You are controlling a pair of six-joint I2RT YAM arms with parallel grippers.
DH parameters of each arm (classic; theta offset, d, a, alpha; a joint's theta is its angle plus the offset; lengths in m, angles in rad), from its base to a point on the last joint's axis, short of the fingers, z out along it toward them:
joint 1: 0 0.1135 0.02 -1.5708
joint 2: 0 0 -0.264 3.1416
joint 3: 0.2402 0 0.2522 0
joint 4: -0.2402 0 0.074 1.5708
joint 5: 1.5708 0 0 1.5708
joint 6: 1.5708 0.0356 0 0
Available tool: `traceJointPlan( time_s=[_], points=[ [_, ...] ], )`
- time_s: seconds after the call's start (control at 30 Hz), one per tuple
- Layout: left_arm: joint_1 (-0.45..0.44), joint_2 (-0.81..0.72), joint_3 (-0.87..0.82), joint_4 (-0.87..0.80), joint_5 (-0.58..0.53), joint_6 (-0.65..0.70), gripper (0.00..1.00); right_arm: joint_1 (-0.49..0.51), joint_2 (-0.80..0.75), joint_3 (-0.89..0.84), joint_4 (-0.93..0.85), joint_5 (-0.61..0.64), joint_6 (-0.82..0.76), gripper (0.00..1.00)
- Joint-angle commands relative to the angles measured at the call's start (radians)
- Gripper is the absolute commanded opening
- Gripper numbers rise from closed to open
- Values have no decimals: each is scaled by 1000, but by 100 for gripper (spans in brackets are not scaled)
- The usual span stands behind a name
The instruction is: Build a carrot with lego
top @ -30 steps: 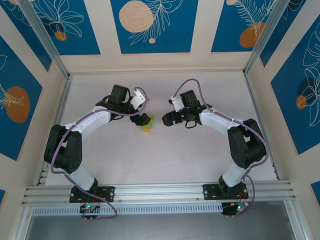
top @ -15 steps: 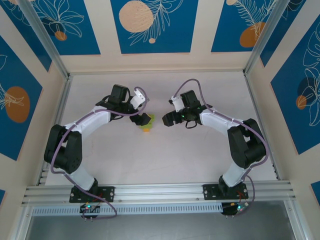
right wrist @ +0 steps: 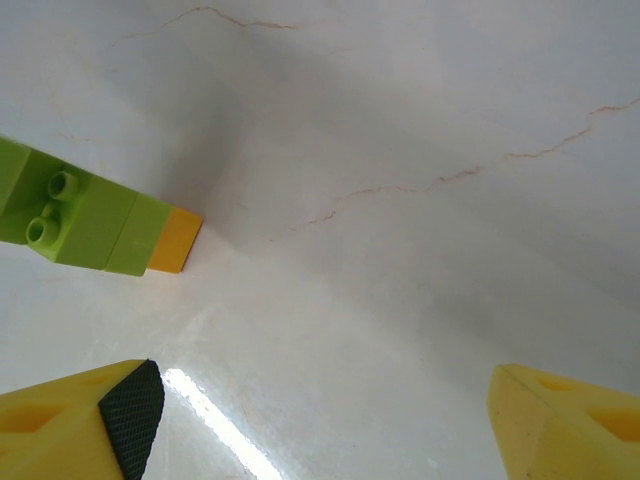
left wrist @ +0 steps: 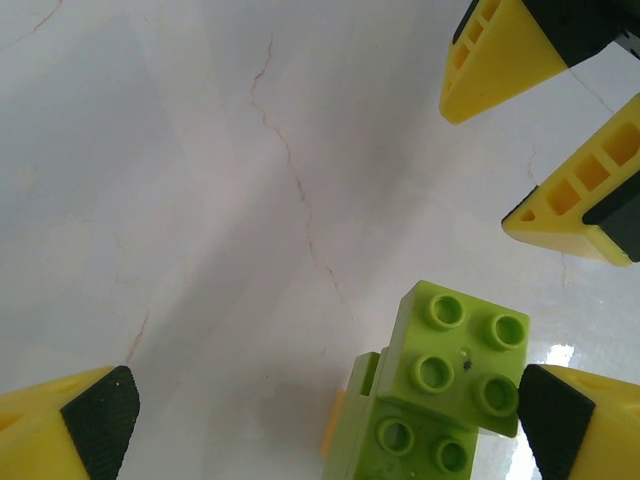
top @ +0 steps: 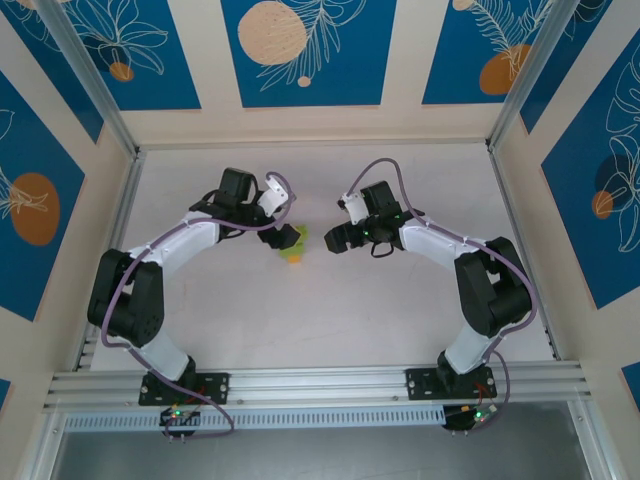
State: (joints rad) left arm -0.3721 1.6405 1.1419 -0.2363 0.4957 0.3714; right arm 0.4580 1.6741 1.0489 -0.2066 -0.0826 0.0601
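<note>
Glossy plastic carrot [left wrist: 455,365] lies on a smooth, faintly veined, slightly reflective table [left wrist: 200,200].

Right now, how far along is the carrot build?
Done: the carrot looks built, lime-green bricks joined with the orange brick at one end, lying on the table. In hand: nothing; left hand open right by it, right hand open and apart. Left: likely backing the left hand off.

- Lime-green carrot [left wrist: 455,365], studs showing, lower right; orange brick [left wrist: 335,440] on its left.
- Left gripper [left wrist: 330,425] spread wide, fingertips at both bottom corners.
- Right gripper [left wrist: 540,130] upper right.
</note>
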Motion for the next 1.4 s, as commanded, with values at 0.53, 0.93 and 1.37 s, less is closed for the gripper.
traceJointPlan(
  time_s=[0.53,0.93,1.37],
  points=[
    [28,-133,-7,59,-106,-86,99,91,-16,2,-8,-32,62,85],
    [83,-267,-133,86,-384,-216,99,241,97,195,-159,131,108,85],
    [150,-319,-257,186,-406,-288,99,240,262,405,-222,167,85,85]
  ],
)
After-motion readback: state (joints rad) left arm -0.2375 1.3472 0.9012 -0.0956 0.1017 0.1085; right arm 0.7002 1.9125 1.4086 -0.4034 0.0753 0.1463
